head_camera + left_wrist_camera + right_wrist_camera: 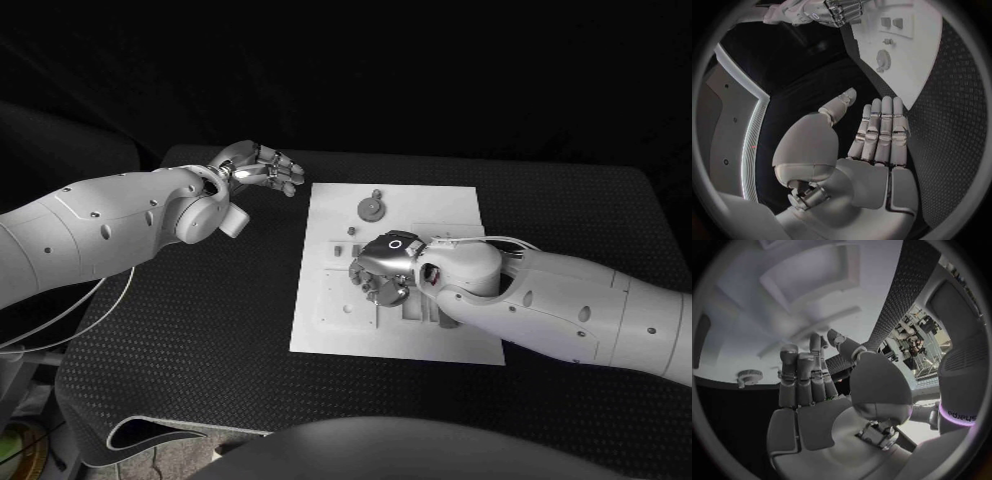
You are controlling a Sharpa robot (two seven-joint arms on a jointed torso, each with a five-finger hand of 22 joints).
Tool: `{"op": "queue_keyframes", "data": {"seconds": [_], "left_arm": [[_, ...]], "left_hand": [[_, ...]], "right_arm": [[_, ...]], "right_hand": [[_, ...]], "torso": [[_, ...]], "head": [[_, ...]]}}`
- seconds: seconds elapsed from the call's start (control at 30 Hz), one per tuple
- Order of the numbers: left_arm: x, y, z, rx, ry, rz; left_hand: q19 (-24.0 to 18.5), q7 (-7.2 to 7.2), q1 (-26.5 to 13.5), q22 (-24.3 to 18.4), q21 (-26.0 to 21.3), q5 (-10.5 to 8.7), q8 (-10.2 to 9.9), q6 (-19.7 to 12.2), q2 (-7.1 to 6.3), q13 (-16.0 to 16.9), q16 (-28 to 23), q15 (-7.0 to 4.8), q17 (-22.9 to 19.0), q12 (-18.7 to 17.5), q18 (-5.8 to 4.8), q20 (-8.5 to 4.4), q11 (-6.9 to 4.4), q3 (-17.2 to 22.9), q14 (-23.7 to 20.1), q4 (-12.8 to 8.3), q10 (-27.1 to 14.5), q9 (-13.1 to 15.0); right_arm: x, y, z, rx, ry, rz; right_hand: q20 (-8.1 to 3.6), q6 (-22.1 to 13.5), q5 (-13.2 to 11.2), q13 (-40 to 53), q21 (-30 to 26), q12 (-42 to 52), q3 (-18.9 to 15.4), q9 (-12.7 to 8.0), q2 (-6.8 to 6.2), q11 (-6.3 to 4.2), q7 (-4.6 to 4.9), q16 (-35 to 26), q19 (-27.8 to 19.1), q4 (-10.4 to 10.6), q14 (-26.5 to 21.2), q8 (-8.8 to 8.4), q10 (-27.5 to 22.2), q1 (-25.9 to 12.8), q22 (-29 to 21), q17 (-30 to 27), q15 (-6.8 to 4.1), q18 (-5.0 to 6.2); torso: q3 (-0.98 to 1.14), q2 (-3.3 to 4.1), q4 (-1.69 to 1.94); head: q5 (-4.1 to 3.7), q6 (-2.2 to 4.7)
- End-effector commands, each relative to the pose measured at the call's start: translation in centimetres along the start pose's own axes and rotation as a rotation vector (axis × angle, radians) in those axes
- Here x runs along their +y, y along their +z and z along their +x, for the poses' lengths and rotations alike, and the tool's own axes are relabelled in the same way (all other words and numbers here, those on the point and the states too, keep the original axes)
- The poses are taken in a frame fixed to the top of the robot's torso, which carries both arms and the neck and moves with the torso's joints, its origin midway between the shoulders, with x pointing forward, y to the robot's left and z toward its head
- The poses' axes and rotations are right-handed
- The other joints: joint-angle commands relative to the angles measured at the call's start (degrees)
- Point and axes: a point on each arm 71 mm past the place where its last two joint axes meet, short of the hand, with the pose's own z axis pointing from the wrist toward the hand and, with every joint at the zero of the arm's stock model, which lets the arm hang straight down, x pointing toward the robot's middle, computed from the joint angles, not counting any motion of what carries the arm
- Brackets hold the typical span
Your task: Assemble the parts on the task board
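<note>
The white task board lies in the middle of the black table. A grey round toothed part stands near its far edge; it is also seen as the toothed part and the toothed part. My right hand hovers low over the board's middle, fingers pointing down at small grey pieces. In the right wrist view the right hand has its fingers curled, over the board. My left hand is off the board's far left corner; its palm is flat and bare.
The black table mat runs wide on both sides of the board. Shallow rectangular recesses mark the board near the right hand. The table's near edge is at the bottom left.
</note>
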Motion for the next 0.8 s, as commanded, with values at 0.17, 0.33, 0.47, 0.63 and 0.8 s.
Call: {"op": "queue_keyframes", "data": {"seconds": [0.17,0.33,0.47,0.63,0.8], "left_arm": [[-0.1,0.1,0.1,0.015,-0.01,0.008],[-0.1,0.1,0.0,0.012,-0.009,0.009],[-0.1,0.1,-0.1,0.006,-0.022,0.006],[-0.1,0.1,-0.1,0.003,-0.024,0.009],[-0.1,0.1,-0.2,-0.008,-0.022,0.015]], "left_hand": [[0.29,0.06,0.23,-0.09,-0.21,0.37,0.32,-0.22,-0.46,-0.12,-0.39,-0.05,0.14,0.2,0.07,0.08,-0.16,-0.18,0.36,-0.03,-0.19,-0.05],[0.33,0.06,0.24,-0.11,-0.19,0.37,0.35,-0.21,-0.49,-0.15,-0.41,-0.06,0.19,0.22,0.07,0.08,-0.17,-0.19,0.42,-0.01,-0.15,-0.06],[0.35,0.05,0.21,-0.12,-0.18,0.36,0.37,-0.2,-0.48,-0.18,-0.42,-0.06,0.22,0.23,0.07,0.08,-0.18,-0.21,0.45,0.01,-0.13,-0.06],[0.39,0.03,0.17,-0.14,-0.16,0.35,0.43,-0.13,-0.44,-0.22,-0.46,-0.08,0.29,0.27,0.06,0.07,-0.21,-0.23,0.5,0.02,-0.05,-0.06],[0.47,-0.03,0.23,-0.17,-0.13,0.37,0.53,-0.01,-0.37,-0.26,-0.49,-0.12,0.39,0.35,0.09,0.03,-0.27,-0.21,0.62,0.0,0.11,-0.05]], "right_arm": [[-0.2,-0.9,-0.2,-0.046,0.011,0.012],[-1.1,-2.3,-1.4,-0.105,0.015,0.034],[-2.7,-3.2,-2.9,-0.145,0.138,0.076],[-5.0,-5.0,-5.7,-0.229,0.28,0.128],[-7.0,-6.3,-7.8,-0.259,0.29,0.176]], "right_hand": [[0.02,-2.33,0.33,0.2,-0.36,-0.24,0.02,-0.41,-0.94,0.49,1.67,-0.35,0.57,0.53,-0.03,-0.51,0.15,-0.01,0.39,0.1,0.56,3.54],[-0.01,-2.07,0.33,0.33,-0.38,-0.21,0.09,-0.55,-1.33,0.48,1.66,-0.34,0.67,0.98,0.02,-0.34,0.17,-0.11,0.39,0.12,0.55,3.54],[-0.01,-1.95,0.33,0.42,-0.41,-0.23,0.17,-0.7,-1.54,0.48,1.65,-0.36,0.74,1.59,0.04,-0.25,0.12,-0.33,0.38,0.11,0.55,3.54],[0.01,-1.89,0.31,0.52,-0.55,-0.47,0.27,-1.04,-1.64,0.67,1.85,-0.43,0.67,3.07,-0.08,-0.15,-0.34,-0.81,0.4,0.14,0.72,3.54],[-0.04,-1.08,0.29,0.62,-0.47,-0.54,0.1,-1.03,-1.38,0.75,1.93,-0.28,0.77,3.77,0.05,0.36,-0.49,-1.07,0.49,0.22,0.81,3.54]], "torso": [[0.01,-0.04,0.0],[0.07,-0.07,0.02],[0.03,-0.05,-0.09],[0.05,-0.09,-0.14],[0.13,-0.07,-0.28]], "head": [[-0.2,0.01],[-0.35,0.01],[-0.24,0.01],[-0.89,0.01],[-1.53,0.53]]}}
